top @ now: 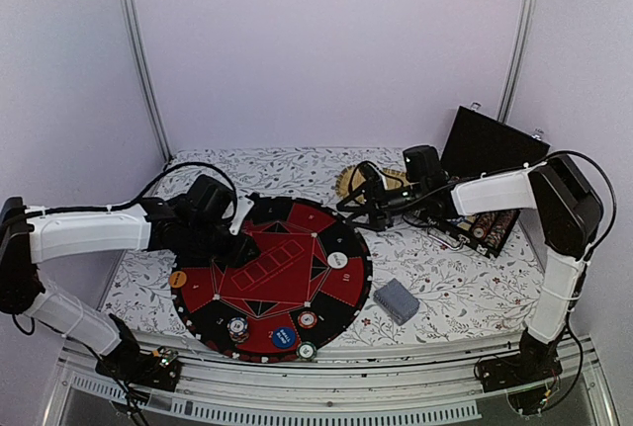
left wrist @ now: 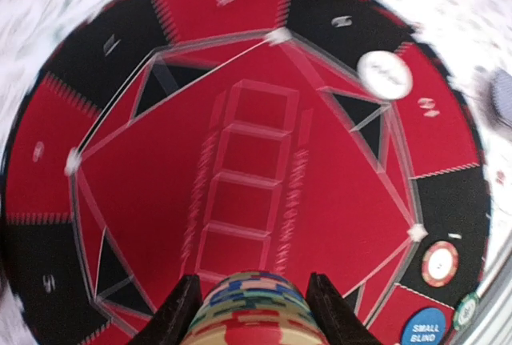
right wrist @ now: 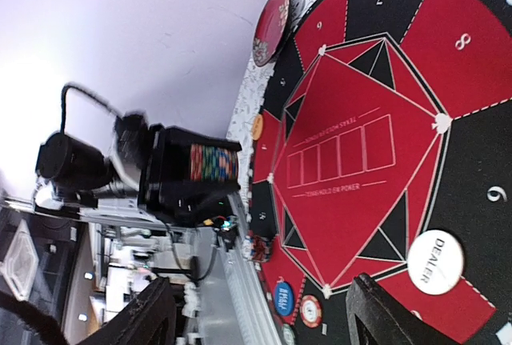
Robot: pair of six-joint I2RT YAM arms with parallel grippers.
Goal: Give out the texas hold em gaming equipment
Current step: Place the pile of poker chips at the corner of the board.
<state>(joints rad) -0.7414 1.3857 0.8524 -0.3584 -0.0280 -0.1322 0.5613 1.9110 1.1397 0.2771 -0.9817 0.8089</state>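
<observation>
Left gripper (left wrist: 254,314) clamped on a stack of chips (left wrist: 254,295) above the red inner field of the poker mat (top: 267,273), probably carried as one batch for sharing among the numbered seats. Right gripper (right wrist: 266,313) hovers near the mat's far-right edge, jaws apart and empty. Dealer button (top: 337,259), small-blind button (top: 284,337) and single chips (top: 237,325) occupy the mat's rim. The card deck (top: 396,299) lies just right of the mat. Floral tablecloth (top: 465,288), plain lilac walls (top: 326,50)

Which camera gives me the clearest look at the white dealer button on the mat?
The right wrist view: the dealer button is large and sharp, its lettering readable. In the left wrist view the button is a blurred white disc; in the top view the button is only a small white dot.
</observation>
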